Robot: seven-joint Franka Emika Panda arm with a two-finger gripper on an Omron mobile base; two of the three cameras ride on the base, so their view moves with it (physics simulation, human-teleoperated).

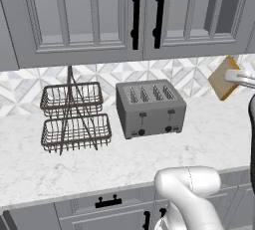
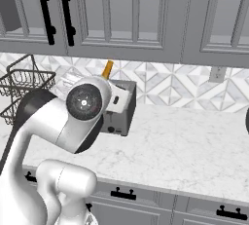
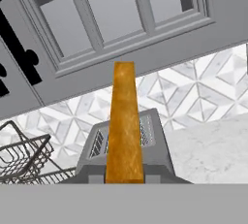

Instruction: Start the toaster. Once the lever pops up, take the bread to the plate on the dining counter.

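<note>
Gripping: gripper fingers clamped on bread, flat golden-tan slice, airborne.
Toaster: boxy grey metal, 4 slots.

From the right base view, the arm's wrist covers most of the toaster and nearly all the bread; the wire basket rack runs off the left edge.

This is a home kitchen. It has grey wall cabinets, a marble worktop, and a toaster beside a wire basket rack.
</note>
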